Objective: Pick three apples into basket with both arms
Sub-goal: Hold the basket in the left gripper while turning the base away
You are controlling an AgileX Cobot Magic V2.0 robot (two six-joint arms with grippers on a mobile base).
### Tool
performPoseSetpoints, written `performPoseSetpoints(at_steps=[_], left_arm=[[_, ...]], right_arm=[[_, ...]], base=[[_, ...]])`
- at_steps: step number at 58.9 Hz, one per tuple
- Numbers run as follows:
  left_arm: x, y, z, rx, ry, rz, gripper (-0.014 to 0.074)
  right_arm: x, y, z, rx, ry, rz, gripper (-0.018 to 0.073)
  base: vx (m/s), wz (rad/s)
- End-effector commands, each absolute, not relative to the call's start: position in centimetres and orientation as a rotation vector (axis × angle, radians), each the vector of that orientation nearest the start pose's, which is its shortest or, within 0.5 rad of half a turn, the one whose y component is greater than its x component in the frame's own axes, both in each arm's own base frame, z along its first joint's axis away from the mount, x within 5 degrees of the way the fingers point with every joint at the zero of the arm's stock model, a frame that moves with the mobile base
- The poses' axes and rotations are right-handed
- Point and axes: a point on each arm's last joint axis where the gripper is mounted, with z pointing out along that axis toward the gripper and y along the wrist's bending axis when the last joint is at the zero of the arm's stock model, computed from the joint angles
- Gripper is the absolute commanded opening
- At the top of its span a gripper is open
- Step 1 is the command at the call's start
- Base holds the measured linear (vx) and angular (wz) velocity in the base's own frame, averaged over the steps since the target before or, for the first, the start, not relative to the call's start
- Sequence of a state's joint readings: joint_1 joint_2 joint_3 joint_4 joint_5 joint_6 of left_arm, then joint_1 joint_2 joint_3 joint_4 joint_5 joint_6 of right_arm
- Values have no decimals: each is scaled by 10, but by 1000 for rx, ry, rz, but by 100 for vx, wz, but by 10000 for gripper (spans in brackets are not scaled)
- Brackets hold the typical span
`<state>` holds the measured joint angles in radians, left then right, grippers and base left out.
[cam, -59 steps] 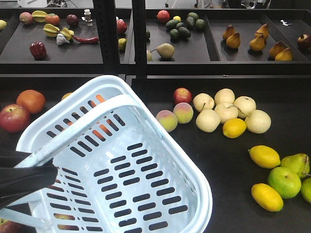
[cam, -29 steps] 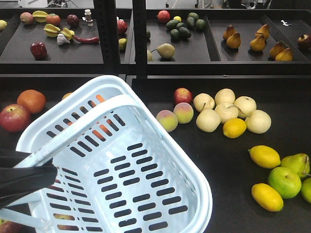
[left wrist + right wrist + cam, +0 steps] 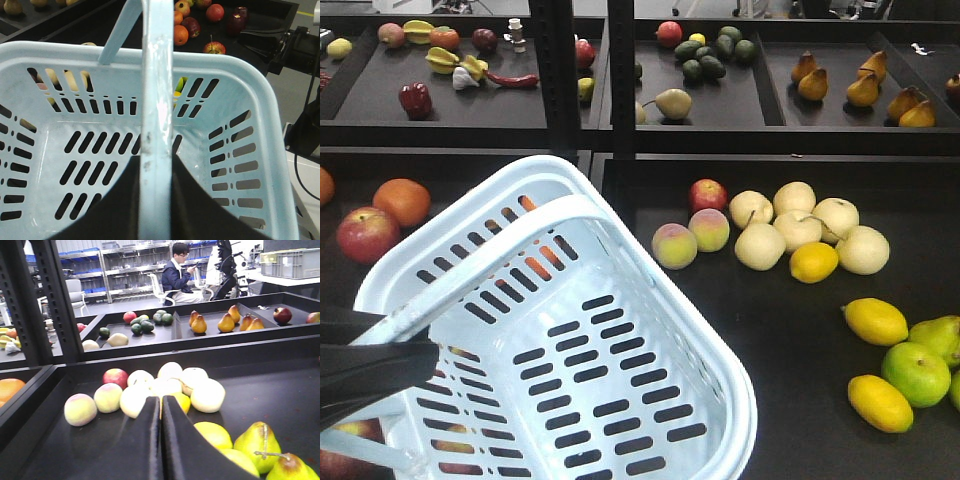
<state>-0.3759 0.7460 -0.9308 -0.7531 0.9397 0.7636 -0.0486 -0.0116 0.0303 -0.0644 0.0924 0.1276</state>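
The pale blue basket fills the lower left of the front view and is empty inside. My left gripper is shut on its handle. In the left wrist view the black fingers flank the handle above the basket. A red apple lies left of the basket, another to its right. More dark red apples lie beyond the basket. My right gripper is shut and empty, low over the black shelf, pointing at pale fruit and a red apple.
Peaches, pale pears, lemons and green pears lie right of the basket. An orange sits at the left. Black shelf posts stand behind, with an upper shelf of mixed fruit. A seated person is far back.
The shelves and fruit have slid to the right in the front view, while the basket and my left gripper keep their place in the frame. The grip on the handle is unchanged.
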Motion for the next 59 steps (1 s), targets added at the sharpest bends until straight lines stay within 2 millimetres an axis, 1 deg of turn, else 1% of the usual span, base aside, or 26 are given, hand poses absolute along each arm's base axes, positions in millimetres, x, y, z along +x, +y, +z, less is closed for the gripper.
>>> performPoseSetpoints(at_steps=[1, 28, 59], left_arm=[[93, -92, 411, 885, 1729, -719, -6], [93, -92, 411, 885, 1729, -719, -6], [93, -92, 411, 885, 1729, -719, -6]], right_arm=[[56, -3, 199, 76, 1519, -7, -9], [56, -3, 199, 76, 1519, -7, -9], [56, -3, 199, 76, 1519, -7, -9]], base=[[-5, 10], [-6, 24], [-12, 46]])
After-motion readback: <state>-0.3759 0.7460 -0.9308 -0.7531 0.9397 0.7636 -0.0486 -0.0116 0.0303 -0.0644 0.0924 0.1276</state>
